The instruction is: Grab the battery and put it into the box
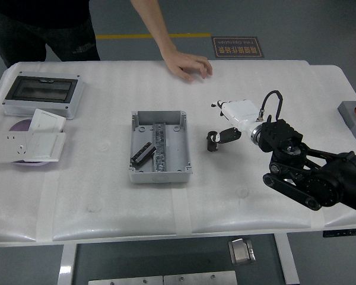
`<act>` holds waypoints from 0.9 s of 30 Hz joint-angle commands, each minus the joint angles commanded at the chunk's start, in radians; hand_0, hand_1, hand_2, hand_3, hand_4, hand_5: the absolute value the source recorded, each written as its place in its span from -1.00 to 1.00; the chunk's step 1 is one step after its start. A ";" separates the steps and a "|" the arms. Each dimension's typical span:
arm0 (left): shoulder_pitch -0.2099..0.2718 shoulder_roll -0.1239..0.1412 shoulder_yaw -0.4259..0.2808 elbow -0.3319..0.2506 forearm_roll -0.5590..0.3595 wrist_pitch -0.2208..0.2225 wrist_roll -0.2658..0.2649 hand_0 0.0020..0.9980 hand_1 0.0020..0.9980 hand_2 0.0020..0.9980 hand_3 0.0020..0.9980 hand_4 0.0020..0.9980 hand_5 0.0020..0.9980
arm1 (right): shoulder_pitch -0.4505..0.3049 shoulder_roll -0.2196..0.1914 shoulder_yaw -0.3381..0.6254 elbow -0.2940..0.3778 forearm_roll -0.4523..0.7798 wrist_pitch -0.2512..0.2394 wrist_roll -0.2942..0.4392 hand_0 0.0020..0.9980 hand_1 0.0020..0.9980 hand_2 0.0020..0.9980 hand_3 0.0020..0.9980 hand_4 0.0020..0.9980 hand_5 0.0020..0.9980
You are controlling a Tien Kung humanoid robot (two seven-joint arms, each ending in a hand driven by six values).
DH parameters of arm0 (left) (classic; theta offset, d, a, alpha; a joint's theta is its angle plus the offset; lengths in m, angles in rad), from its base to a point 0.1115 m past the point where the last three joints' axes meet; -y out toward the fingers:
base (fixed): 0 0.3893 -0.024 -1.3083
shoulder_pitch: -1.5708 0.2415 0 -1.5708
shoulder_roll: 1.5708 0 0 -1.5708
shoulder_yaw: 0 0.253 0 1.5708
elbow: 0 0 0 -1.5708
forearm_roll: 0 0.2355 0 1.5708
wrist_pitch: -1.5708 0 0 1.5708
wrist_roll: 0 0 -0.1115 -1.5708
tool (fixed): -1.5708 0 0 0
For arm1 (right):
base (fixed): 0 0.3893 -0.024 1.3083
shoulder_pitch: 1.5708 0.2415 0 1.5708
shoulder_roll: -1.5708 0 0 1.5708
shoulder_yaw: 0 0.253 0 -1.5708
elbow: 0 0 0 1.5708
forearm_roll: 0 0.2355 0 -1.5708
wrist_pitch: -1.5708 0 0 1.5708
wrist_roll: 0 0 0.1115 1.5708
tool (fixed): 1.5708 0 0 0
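Head view shows the right arm reaching in from the right over the white desk (107,196), its white-shelled right hand (228,124) held right of the grey box (159,146). The dark fingers (230,134) are curled around a small black battery (212,141), which sits between the hand and the box, apart from the box's right wall; whether it is lifted off the desk or resting on it cannot be told. The box lies open on the desk, with a metal rail down its middle and another dark battery-like piece (141,154) in its left half. At the far edge, a person's hand (188,64) rests flat on the desk, fingers spread, well apart from the robot's hand. On the left of the desk stand a grey case with a dark clear lid (41,94) and, nearer, white wall sockets (28,141) stacked over a purple disc (18,126). A grey block (355,117) sits at the right edge.
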 joint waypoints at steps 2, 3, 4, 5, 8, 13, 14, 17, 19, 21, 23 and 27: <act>-0.001 0.001 0.000 0.000 0.000 0.000 0.000 0.28 0.40 0.06 0.17 -0.10 -0.78 | -0.001 -0.003 -0.002 0.001 0.004 0.005 -0.002 0.22 -0.11 0.32 0.76 0.76 0.02; -0.001 0.001 0.000 0.000 0.000 0.000 0.000 0.28 0.40 0.06 0.17 -0.10 -0.78 | -0.001 -0.004 -0.006 0.002 0.005 0.008 -0.004 0.22 -0.11 0.32 0.76 0.76 0.02; -0.001 0.001 0.000 0.000 0.000 0.000 -0.001 0.28 0.40 0.06 0.17 -0.10 -0.78 | -0.002 -0.004 -0.010 0.005 0.007 0.012 -0.005 0.22 -0.11 0.32 0.76 0.76 0.02; -0.002 0.001 0.000 0.000 0.000 0.000 -0.001 0.28 0.40 0.06 0.17 -0.10 -0.78 | -0.003 -0.005 -0.015 0.008 0.010 0.015 -0.007 0.22 -0.11 0.32 0.76 0.76 0.02; -0.002 0.001 0.001 0.000 -0.001 0.000 -0.001 0.28 0.40 0.06 0.17 -0.10 -0.78 | -0.007 -0.006 -0.039 0.033 0.019 0.031 -0.016 0.22 -0.11 0.32 0.76 0.76 0.01; -0.003 0.001 0.008 0.000 -0.009 0.001 -0.002 0.28 0.40 0.06 0.17 -0.10 -0.78 | -0.008 -0.003 -0.071 0.058 0.028 0.045 -0.023 0.22 -0.11 0.32 0.76 0.76 0.01; -0.004 0.001 0.008 0.000 -0.010 0.001 -0.002 0.28 0.40 0.06 0.17 -0.10 -0.78 | -0.008 -0.002 -0.075 0.058 0.029 0.046 -0.023 0.22 -0.12 0.31 0.76 0.75 0.01; -0.005 0.001 0.010 0.000 -0.012 0.001 -0.002 0.28 0.40 0.06 0.17 -0.10 -0.78 | -0.007 0.003 -0.081 0.049 0.030 0.047 -0.023 0.22 -0.12 0.31 0.76 0.75 0.01; -0.005 0.000 0.010 0.000 -0.011 0.001 -0.002 0.28 0.40 0.06 0.17 -0.10 -0.78 | -0.005 0.007 -0.078 0.037 0.026 0.048 -0.023 0.22 -0.12 0.31 0.76 0.75 0.01; -0.005 0.000 0.010 0.000 -0.011 0.001 -0.002 0.28 0.40 0.06 0.17 -0.10 -0.78 | -0.003 0.009 -0.075 0.027 0.024 0.047 -0.022 0.21 -0.12 0.31 0.75 0.74 0.01; -0.005 0.000 0.010 0.000 -0.011 0.001 -0.002 0.28 0.40 0.06 0.17 -0.10 -0.78 | 0.000 0.011 -0.074 0.017 0.023 0.046 -0.021 0.21 -0.12 0.31 0.75 0.74 0.01; -0.007 0.001 0.012 0.000 -0.016 0.002 -0.003 0.28 0.40 0.06 0.17 -0.10 -0.78 | 0.006 0.014 -0.085 -0.002 0.025 0.043 -0.020 0.21 -0.12 0.31 0.74 0.73 0.00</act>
